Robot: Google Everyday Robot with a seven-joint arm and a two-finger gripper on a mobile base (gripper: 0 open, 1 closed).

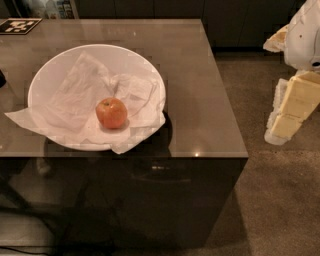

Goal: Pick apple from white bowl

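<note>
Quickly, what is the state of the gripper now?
Gripper: right of the table, away from the apple in the white bowl; fully open.

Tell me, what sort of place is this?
Probably an office kitchen or break area: a glossy counter, dark cabinets behind it, and a carpeted floor. A white bowl holds an apple; the gripper is beyond the counter's right edge.

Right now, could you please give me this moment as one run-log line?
status: not yet picked | apple: on paper in white bowl | gripper: right of table, away from bowl
</note>
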